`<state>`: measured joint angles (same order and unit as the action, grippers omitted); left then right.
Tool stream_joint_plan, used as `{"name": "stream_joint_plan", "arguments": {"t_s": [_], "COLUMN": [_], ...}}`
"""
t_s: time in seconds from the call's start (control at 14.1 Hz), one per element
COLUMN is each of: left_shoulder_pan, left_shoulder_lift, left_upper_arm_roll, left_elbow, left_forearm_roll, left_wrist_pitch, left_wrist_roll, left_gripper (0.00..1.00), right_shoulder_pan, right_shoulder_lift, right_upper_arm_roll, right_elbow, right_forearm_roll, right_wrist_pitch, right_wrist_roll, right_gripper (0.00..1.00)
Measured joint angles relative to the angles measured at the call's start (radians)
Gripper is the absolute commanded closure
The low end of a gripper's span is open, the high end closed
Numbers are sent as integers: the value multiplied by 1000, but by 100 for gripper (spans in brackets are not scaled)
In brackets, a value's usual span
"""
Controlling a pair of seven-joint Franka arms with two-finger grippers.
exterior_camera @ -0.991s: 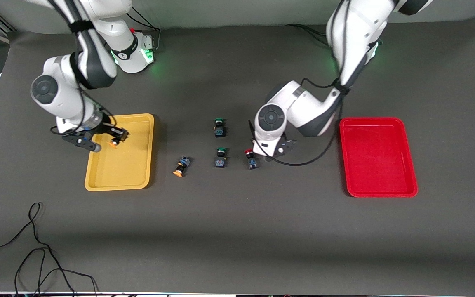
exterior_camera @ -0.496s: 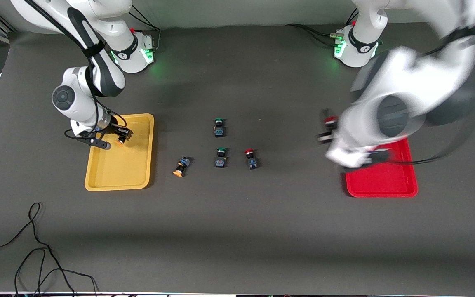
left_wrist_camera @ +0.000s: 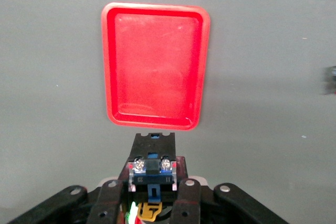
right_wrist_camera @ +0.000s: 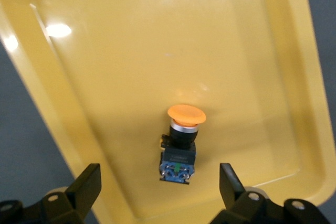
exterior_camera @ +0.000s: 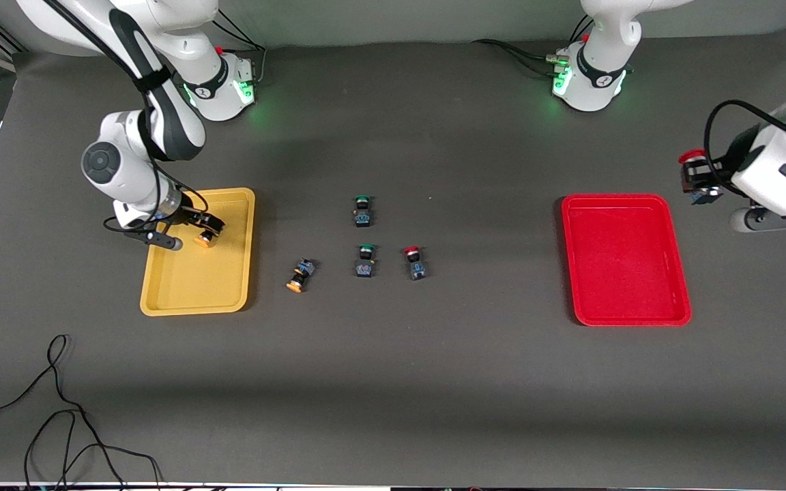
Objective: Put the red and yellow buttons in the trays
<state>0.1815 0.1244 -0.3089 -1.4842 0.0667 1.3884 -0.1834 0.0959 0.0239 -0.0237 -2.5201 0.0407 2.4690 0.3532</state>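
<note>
A: What moved?
B: The left gripper swung off the red tray, pinching a red-capped button.
A: The right gripper?
B: Spread over the yellow tray; orange-capped button lay inside.

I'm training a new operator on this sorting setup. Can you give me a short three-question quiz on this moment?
1. True or false: the left gripper holds a red button up in the air past the red tray's end of the table.
2. How many buttons lie on the bare table between the two trays?
A. two
B. four
C. six
3. Fill in: the right gripper's fingers are ____ over the yellow button lying in the yellow tray.

Key: 1 true; 2 B, namely a yellow button, a red one and two green ones; 3 open.
</note>
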Motion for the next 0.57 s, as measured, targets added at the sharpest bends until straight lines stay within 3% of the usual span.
{"name": "stream_joint_plan", "arguments": {"t_s": [0.28,0.42,0.57], "left_shoulder_pan": [69,87,102], "left_shoulder_lift": [-9,-7,-5], "left_upper_arm_roll": [0,1,1], "left_elbow": [-322,-468,-602], "left_forearm_roll": [2,2,3], "left_wrist_pitch": [316,482,627], "left_wrist_roll": [52,55,55], "left_gripper": [100,100,100], "right_shoulder_pan": [-1,2,6], "right_shoulder_lift": [-48,14,138], "right_upper_arm_roll": [60,151,249], "right_elbow": [255,394,501], "right_forearm_roll": [9,12,12], "right_wrist_pitch": [-280,-333,-325], "right_wrist_roll": [87,208,335], "right_gripper": [0,0,0]}}
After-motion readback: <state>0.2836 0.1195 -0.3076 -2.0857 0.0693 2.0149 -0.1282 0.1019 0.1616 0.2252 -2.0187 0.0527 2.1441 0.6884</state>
